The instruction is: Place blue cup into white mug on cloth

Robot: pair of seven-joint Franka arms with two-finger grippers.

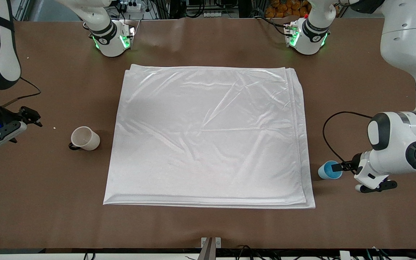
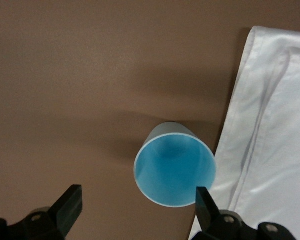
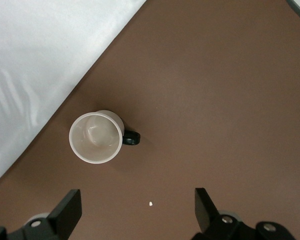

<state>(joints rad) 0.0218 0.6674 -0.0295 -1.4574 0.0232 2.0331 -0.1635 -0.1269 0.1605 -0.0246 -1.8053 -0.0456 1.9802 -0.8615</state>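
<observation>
Here the blue cup and white mug flank the cloth.

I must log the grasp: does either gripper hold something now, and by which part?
Nothing is held. The left gripper is open at the blue cup; the right gripper is open near the white mug.

Brown table carries cloth, white mug, blue cup, perhaps crumbs.

Left tool, right tool agape.
</observation>
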